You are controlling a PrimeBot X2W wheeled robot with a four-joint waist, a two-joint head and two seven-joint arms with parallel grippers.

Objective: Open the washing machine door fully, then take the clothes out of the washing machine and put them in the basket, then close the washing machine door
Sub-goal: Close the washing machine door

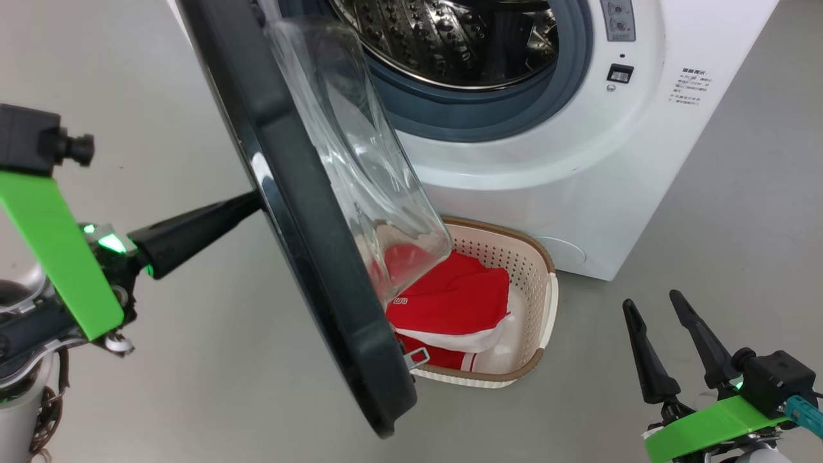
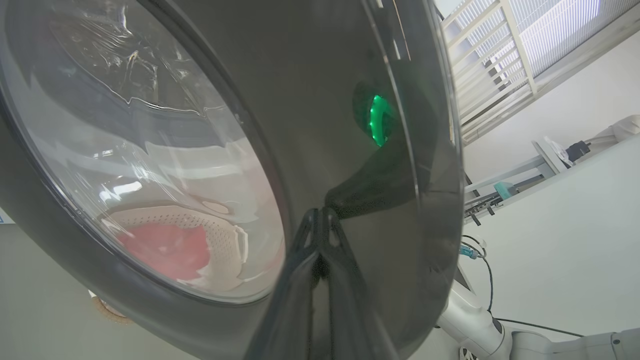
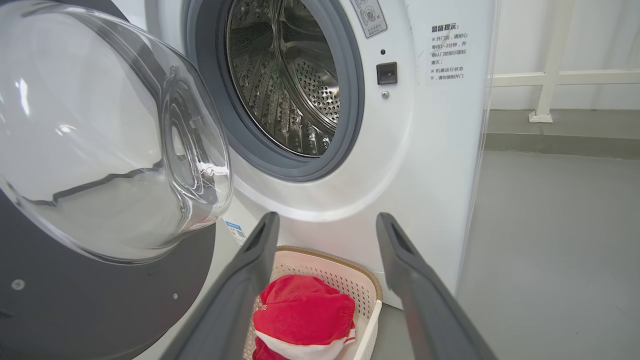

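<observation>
The washing machine door stands open, swung out to the left of the round opening, its clear glass bowl turned toward the washing machine. Behind it the grey gasket rings the steel drum. The red clothes with white trim lie bundled in the basket, which sits on the floor just in front of the machine, below the opening. From the head view the door's lower edge hides the basket's left part, and some of the red shows through the glass.

The left hand reaches in from the left with its two dark fingers pressed together. Their tips touch the glossy black outer face of the door (in the left wrist view they meet their own reflection there), and nothing is held between them.

The right hand hovers near the viewer at the right, well apart from the door and the basket. Its fingers are spread wide and empty, and they point toward the machine front and the basket.
</observation>
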